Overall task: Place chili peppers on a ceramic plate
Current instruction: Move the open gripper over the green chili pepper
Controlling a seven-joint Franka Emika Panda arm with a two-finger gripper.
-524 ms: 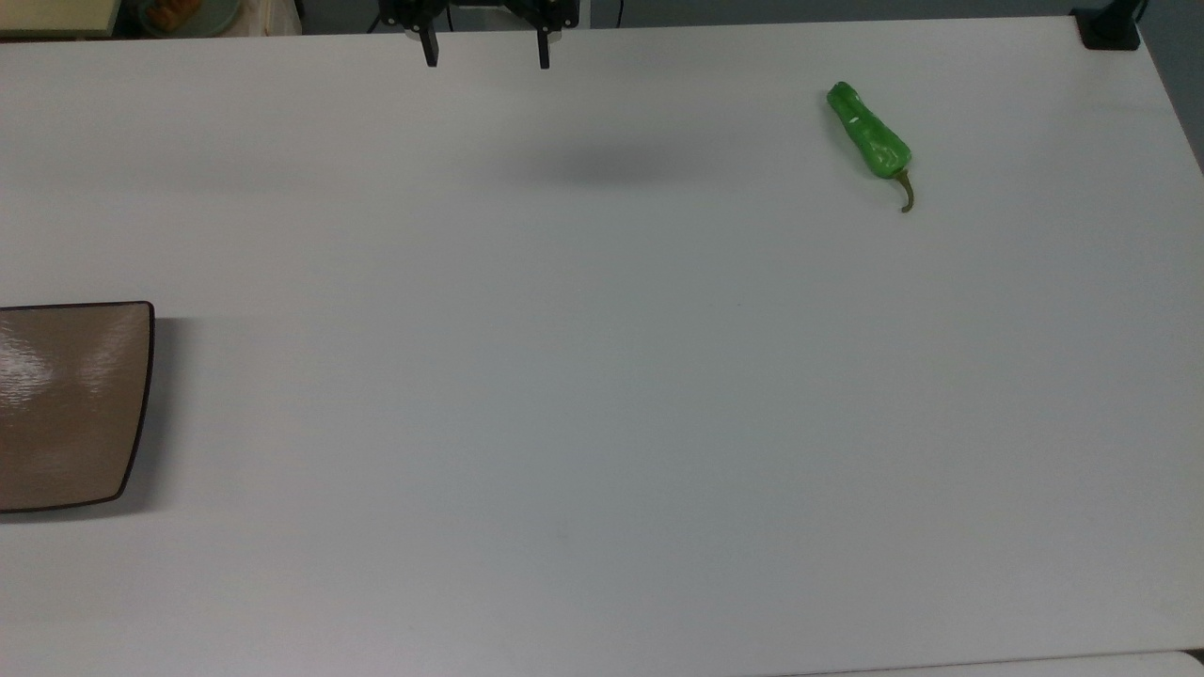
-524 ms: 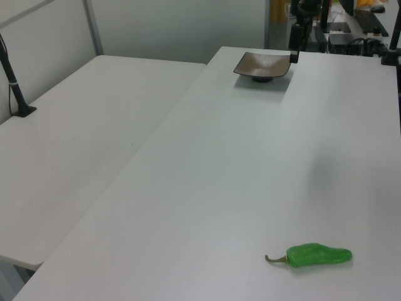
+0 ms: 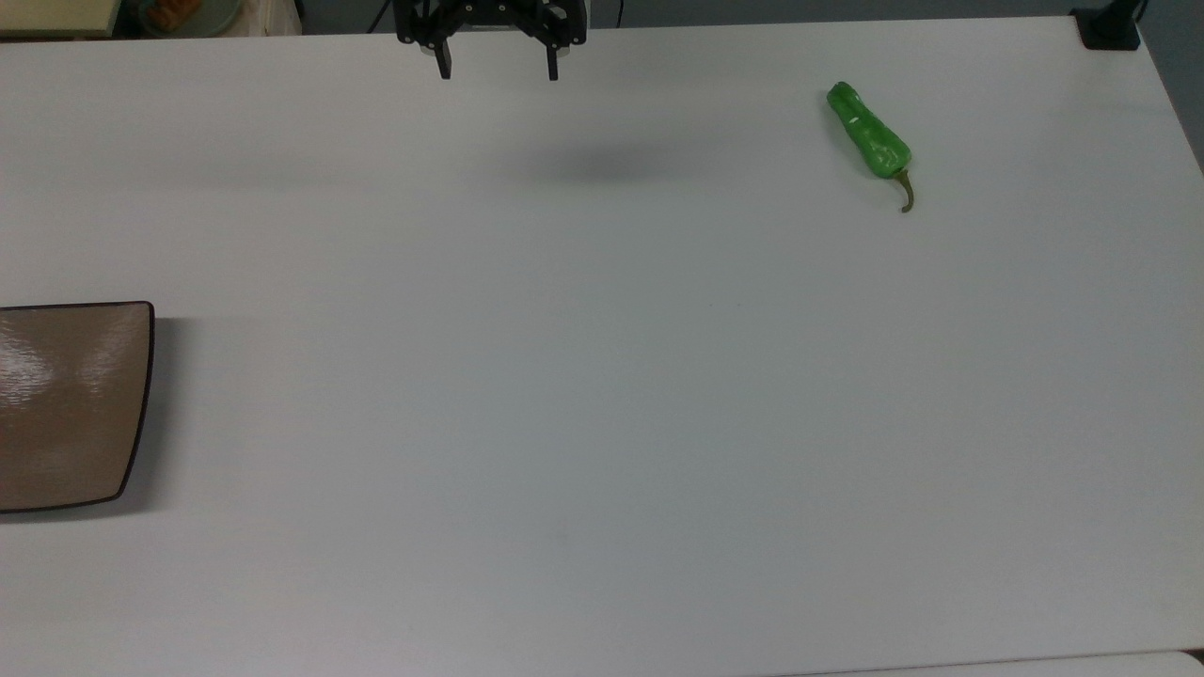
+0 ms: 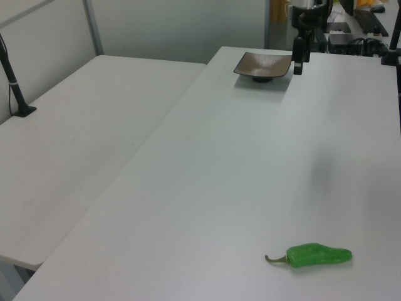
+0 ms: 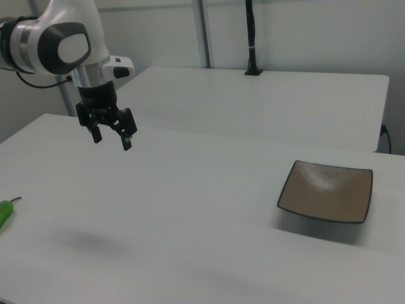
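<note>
- The gripper [image 3: 497, 68] has moved a little forward over the table [image 3: 602, 395], fingers spread, holding nothing.
- The chili pepper [image 3: 868, 143] and ceramic plate [image 3: 71, 404] lie unmoved, well apart; the reach is only beginning.

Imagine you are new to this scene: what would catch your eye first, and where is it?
The bright green chili pepper lies alone on the white table, at the top view's upper right. The glossy tan ceramic plate sits empty at the top view's left edge, and the open gripper hangs above the table.
</note>
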